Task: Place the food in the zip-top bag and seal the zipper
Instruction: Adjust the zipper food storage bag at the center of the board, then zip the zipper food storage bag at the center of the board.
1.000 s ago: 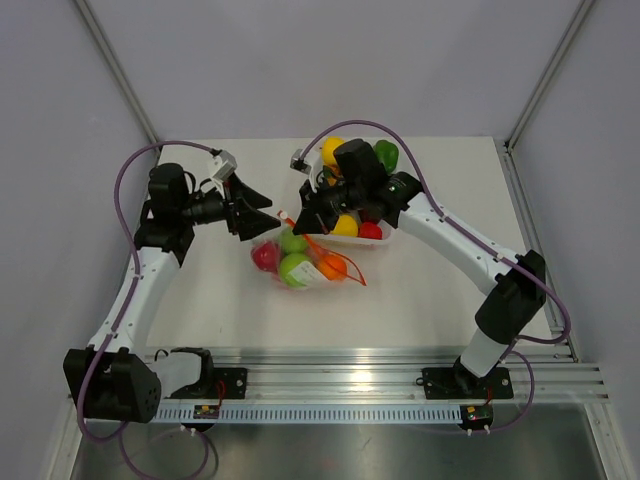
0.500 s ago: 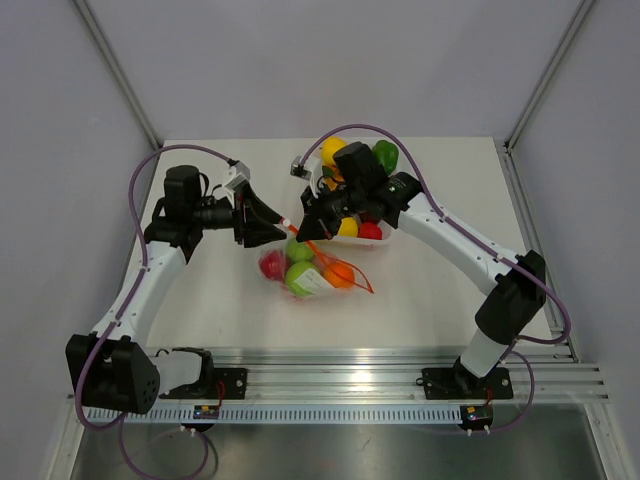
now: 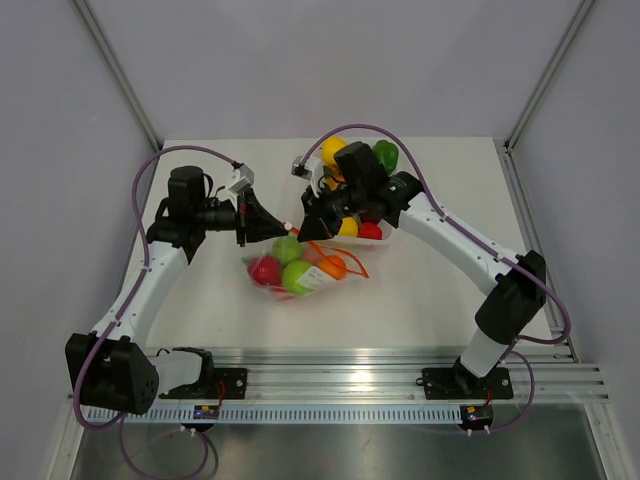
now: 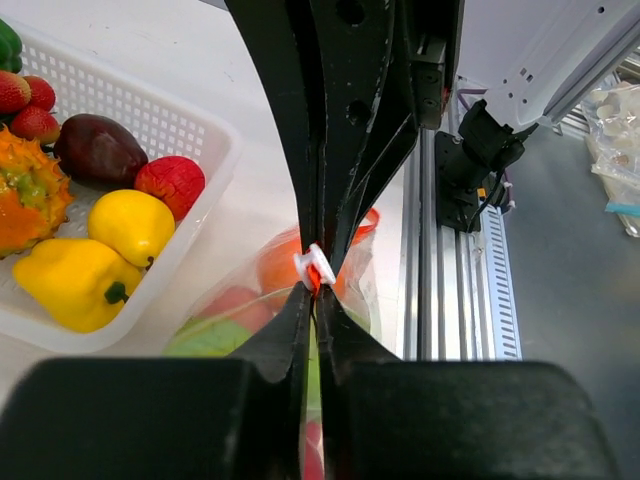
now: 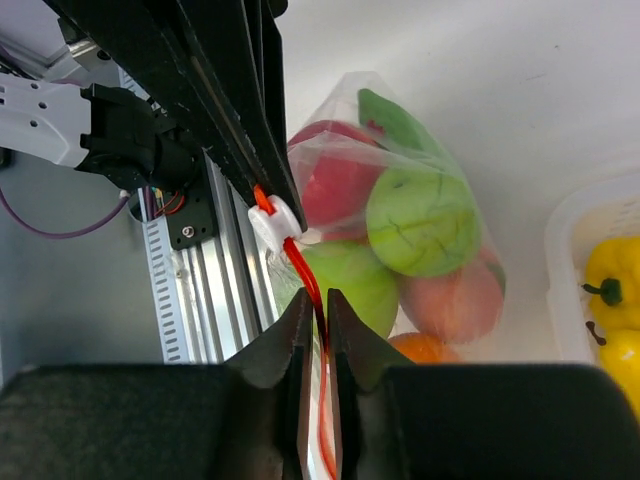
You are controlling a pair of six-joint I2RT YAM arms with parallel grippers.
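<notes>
My left claw [image 3: 276, 224] was clenched on the zipper [image 5: 306, 268], with the white slider [image 4: 314, 266] right at its fingertips. Just below and between both claws was the zip-top bag [image 3: 297, 270]. I could not tell whether it rested on the worktop [image 3: 430, 290] or hung clear of it. Through the crinkled plastic I counted five pieces of food [image 5: 425, 215]: one red, two green, one pinkish and one orange. The orange one was half hidden under the others, and there was also a green scrap I couldn't identify. The right claw [image 5: 313, 308] met the left one tip to tip and was clamped flat on the same orange-red strip, just past the slider. The rest of the zipper ran under its fingers and out of that wrist view. Behind the right claw stood one white basket [image 4: 195, 225], largely covered by the arm from above. From the left wrist I counted nine pieces in it, a green one and a strawberry cut off at the frame edge.
</notes>
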